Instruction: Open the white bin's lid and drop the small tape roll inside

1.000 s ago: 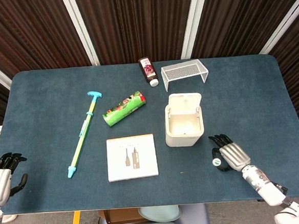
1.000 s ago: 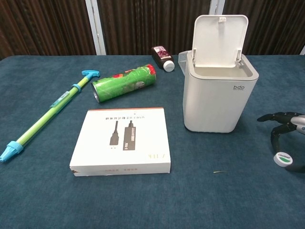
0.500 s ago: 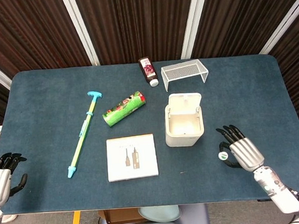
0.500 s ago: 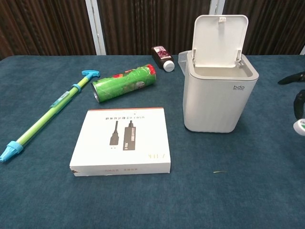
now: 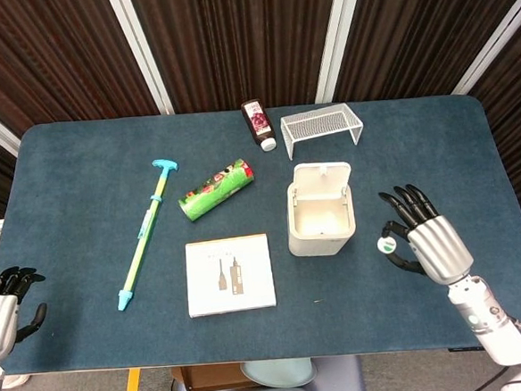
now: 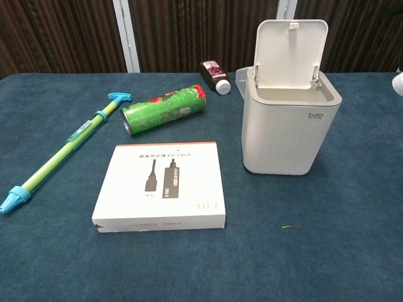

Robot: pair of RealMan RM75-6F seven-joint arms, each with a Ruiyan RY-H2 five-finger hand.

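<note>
Left hand (image 5: 2,307) rests at the near left corner of the blue surface (image 5: 80,172), in the same place as in the earlier frames, fingers loosely curled and holding nothing. A green and blue pump (image 5: 145,232) lies lengthwise, a green can (image 5: 216,190) lies on its side just beyond a flat white box (image 5: 230,274), and a dark bottle (image 5: 259,125) lies at the far edge beside a white wire rack (image 5: 322,125); none of these has moved. The white bin (image 5: 320,211) stands upright at centre right, its lid (image 6: 289,53) already swung up and back, as before. Right hand (image 5: 424,238) is now higher and further from the robot than half a second ago, lifted off the surface beside the bin's right side. It pinches the small tape roll (image 5: 387,246) between thumb and finger while the other fingers spread apart. The roll hangs to the right of the bin, not yet over the opening. In the chest view the hand has risen almost out of frame; only a pale edge shows at the right border.
</note>
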